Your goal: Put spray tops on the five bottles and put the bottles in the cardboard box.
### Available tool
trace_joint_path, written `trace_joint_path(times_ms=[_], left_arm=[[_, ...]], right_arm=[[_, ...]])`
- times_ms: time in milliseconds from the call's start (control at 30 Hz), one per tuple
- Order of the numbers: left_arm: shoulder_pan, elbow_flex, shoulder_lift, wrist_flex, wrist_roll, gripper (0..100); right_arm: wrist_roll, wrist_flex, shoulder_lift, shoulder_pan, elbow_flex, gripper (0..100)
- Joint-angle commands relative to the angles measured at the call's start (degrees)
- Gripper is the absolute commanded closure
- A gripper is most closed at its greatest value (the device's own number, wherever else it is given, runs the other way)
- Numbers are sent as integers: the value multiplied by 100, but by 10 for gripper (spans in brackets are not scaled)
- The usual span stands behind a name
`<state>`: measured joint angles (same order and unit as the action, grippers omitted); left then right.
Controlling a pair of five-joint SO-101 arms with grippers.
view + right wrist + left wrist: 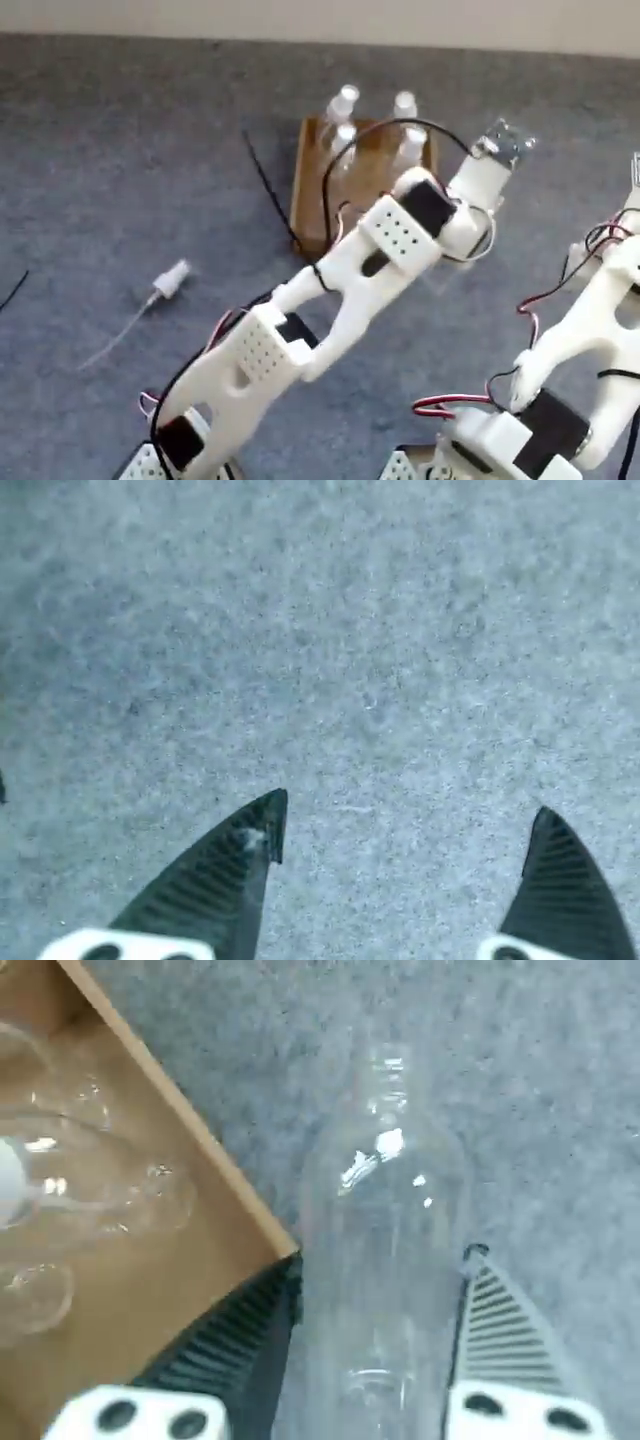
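Left gripper: half open and opening around a clear bottle. One dark finger at one side, another dark finger at the other. Neck bare and pointing away from the gripper, screw ring showing. Hard to tell whether lifted or resting on the floor.

Just beside this bottle: a corner of the cardboard box. Under it: soft grey carpet.

From the high view, a long stretch of left arm, from the near edge up and across to the right side of the box. Brown box wall in the middle of the far part of the carpet. Inside the box: four bottles standing up, each with a white top on.

Far off to the left of the box, well apart from it: one loose spray top, lying on its side on the carpet, thin tube trailing toward the near edge. Close by the box's left wall: a thin black cable.

Right gripper: spread wide, over plain grey carpet. Right arm: bent at the right edge of the high view, apart from the box.
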<state>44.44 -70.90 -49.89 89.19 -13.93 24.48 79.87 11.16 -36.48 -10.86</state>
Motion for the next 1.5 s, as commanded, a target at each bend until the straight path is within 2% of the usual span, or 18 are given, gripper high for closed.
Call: trace_joint_path(times_ms=[0,333,500,633,833,967,1133,1300,1467], left_arm=[[13,-637,101,536,-79,745],[-154,-1086,286,1099,774,741],[-813,-1270,1200,1196,1178,784],[-1174,-585,2369,1196,1257,793],[-1912,1657,4497,1196,1688,793],[-2976,3582,5974,1178,2031,793],[-4549,5807,7644,1160,2901,793],[-5938,7899,8752,26,3657,793],[-6607,9235,8901,-888,4070,793]], right_arm=[[-62,-57,31,180,75,688],[-62,-48,66,224,57,688],[-79,-48,75,259,75,688],[-695,-48,75,453,84,688],[-1670,-48,22,1490,48,688],[-2523,-75,22,2097,48,688],[-3200,-136,13,2756,40,688],[-3367,-593,-400,2879,-154,688],[-3508,-655,-1429,2862,-84,688]])
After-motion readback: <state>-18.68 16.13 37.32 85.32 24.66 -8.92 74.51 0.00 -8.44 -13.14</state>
